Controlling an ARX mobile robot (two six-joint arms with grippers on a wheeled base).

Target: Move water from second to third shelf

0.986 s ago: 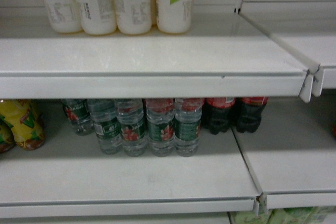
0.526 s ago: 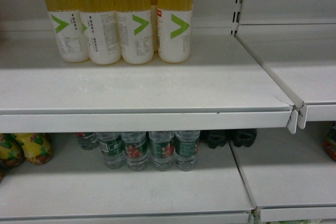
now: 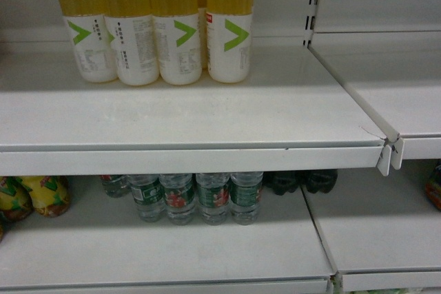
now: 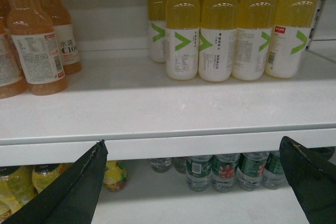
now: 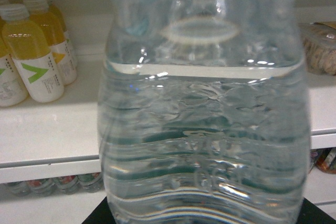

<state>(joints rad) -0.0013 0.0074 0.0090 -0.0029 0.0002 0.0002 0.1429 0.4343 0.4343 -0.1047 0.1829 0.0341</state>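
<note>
A clear ribbed bottle of water (image 5: pixel 205 129) fills the right wrist view, upright, with my right gripper (image 5: pixel 205 216) shut on its lower part; only black finger corners show beside its base. It hangs in front of a white shelf (image 5: pixel 52 124). More water bottles with green labels (image 3: pixel 200 197) stand in a row on the lower shelf (image 3: pixel 158 253); they also appear in the left wrist view (image 4: pixel 226 169). My left gripper (image 4: pixel 193 141) is open and holds nothing, facing the edge of the upper shelf (image 4: pixel 157 103). Neither gripper shows in the head view.
Yellow drinks with green chevrons (image 3: pixel 158 25) stand at the back of the upper shelf (image 3: pixel 193 111). Orange bottles (image 4: pixel 37 45) are at its left. Dark bottles (image 3: pixel 303 182) and yellow-wrapped bottles (image 3: pixel 41 194) flank the water below. A shelf joint (image 3: pixel 389 153) juts out at right.
The head view rose about a second ago, bringing the tops of the yellow drinks into view. Over the last half second nothing has visibly moved.
</note>
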